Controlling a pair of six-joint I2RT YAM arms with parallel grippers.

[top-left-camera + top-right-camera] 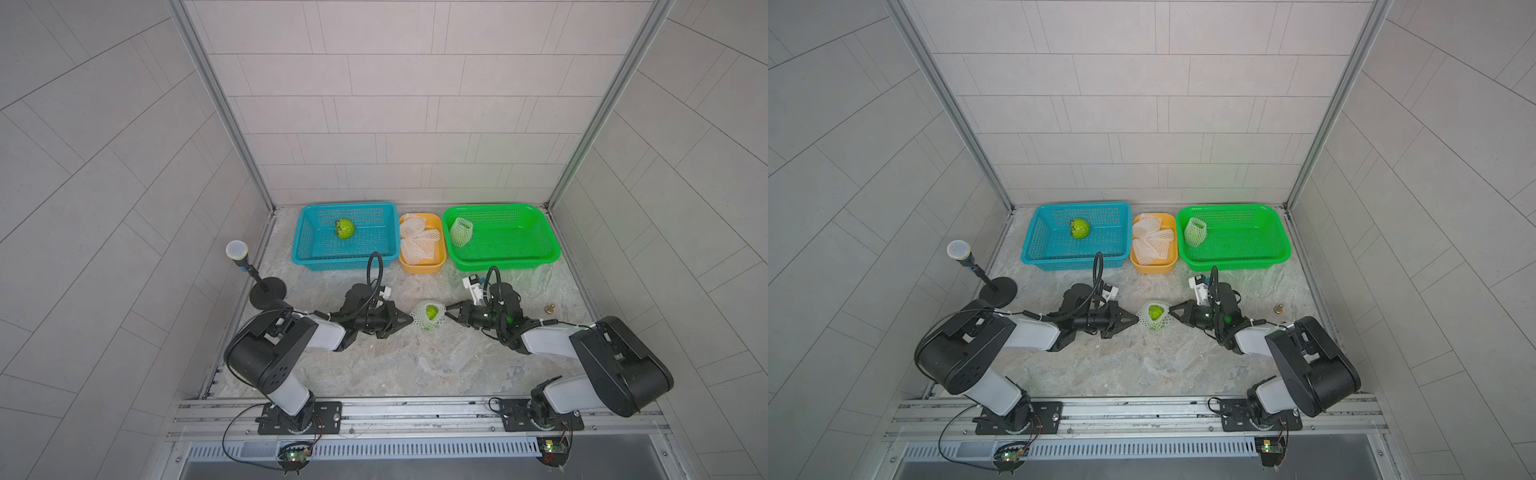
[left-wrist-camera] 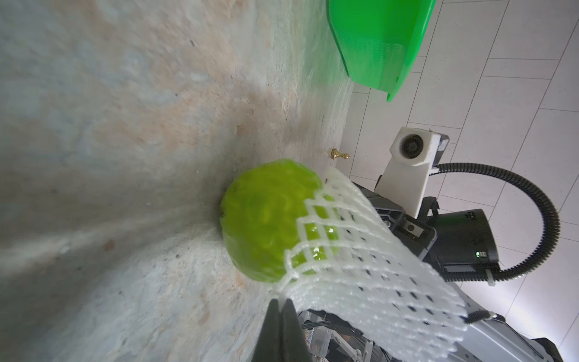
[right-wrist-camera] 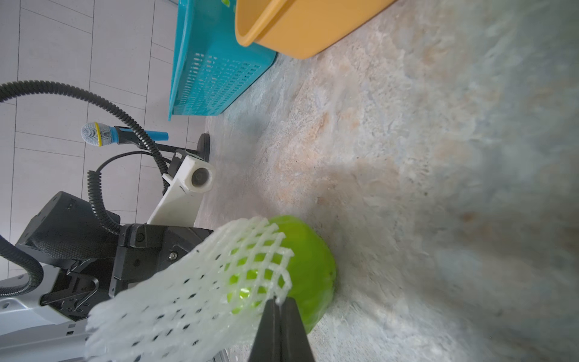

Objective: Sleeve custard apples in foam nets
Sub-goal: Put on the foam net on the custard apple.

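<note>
- Near the middle of the desk (image 1: 395,365) a custard apple (image 1: 433,311) sat on the surface with a foam net (image 1: 419,321) draped over its top. Both wrist views showed the lower part of the fruit uncovered.
- The left gripper (image 1: 409,319) had its fingers pinched shut on one side of the net's rim. The right gripper (image 1: 449,315) was clamped the same way on the opposite side, with the mesh stretched between them.
- Each pinch seemed to hold only a strand or two of foam, so a hard downward pull could tear the mesh or let it slip free.
- The apple lay loose and round, and an uneven tug from one side might roll it out from under the net.
- If the rim snagged on the bumpy skin, the sleeve could bunch halfway down.
- Along the far edge, the blue basket (image 1: 303,251) held one bare apple (image 1: 345,228), the yellow tub (image 1: 419,269) held spare nets (image 1: 417,241), and the green basket (image 1: 540,257) held one sleeved fruit (image 1: 461,230).
</note>
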